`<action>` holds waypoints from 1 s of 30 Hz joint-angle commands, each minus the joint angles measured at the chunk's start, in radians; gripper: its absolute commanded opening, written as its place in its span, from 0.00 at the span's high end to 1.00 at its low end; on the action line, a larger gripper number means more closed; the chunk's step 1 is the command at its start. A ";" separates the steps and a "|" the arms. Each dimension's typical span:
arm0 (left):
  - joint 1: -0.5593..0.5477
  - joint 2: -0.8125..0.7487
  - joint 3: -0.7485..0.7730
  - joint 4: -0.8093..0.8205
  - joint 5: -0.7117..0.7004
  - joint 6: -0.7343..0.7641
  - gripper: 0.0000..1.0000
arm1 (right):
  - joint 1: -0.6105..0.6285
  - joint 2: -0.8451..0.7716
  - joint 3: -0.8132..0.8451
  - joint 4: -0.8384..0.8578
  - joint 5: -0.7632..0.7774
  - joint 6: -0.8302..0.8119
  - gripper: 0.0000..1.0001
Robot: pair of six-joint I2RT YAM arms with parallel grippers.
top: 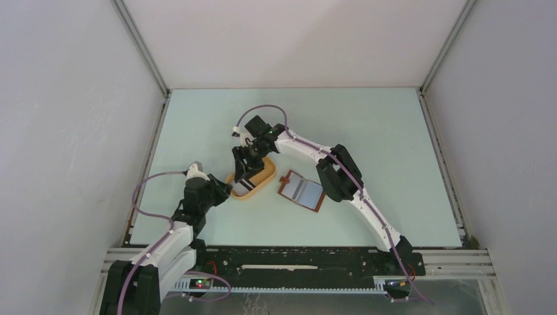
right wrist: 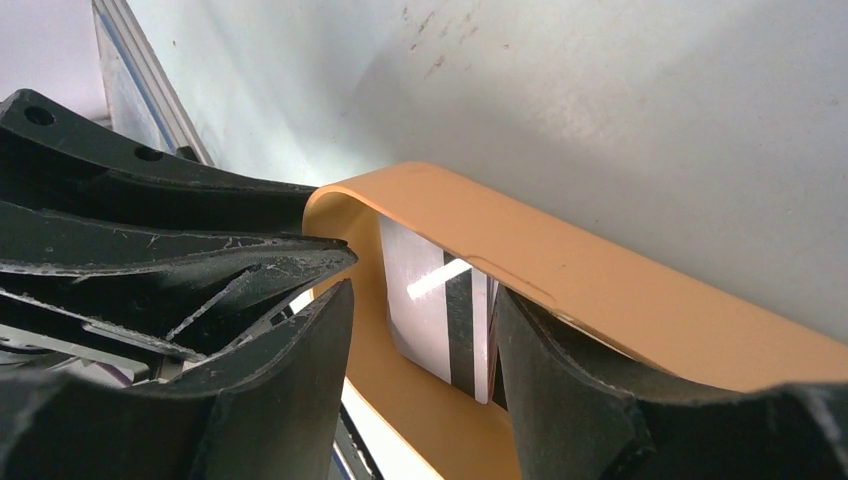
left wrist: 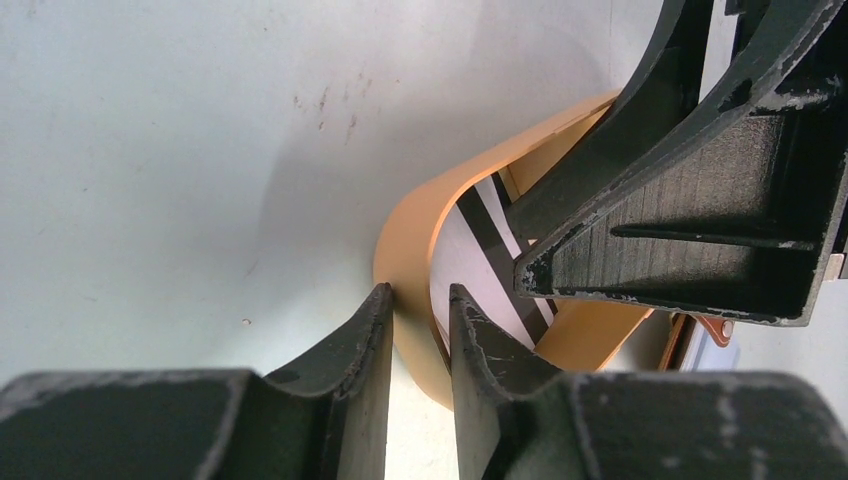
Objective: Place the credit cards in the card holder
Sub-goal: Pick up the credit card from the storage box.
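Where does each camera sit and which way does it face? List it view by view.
Top external: above and behind the arms, looking down on the table, both arms showing.
Left wrist: low at the tray, facing its rim between its own fingers.
Right wrist: low over the tray, facing the credit cards between its own fingers.
Shared: all three show the tray and credit cards.

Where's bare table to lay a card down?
Bare table right of the wallet and beyond the tray. Crowded: left gripper and right gripper at the tray, with a slim gap to the wallet.
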 commanded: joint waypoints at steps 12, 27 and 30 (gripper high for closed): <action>0.005 -0.009 0.028 -0.002 0.009 0.014 0.73 | 0.034 -0.123 -0.070 0.040 -0.194 0.122 0.39; 0.005 -0.026 0.026 -0.012 -0.005 0.011 0.73 | 0.013 -0.121 -0.102 0.011 -0.086 0.066 0.43; 0.005 -0.023 0.027 -0.010 -0.006 0.011 0.73 | 0.007 -0.121 -0.106 0.017 -0.104 0.066 0.47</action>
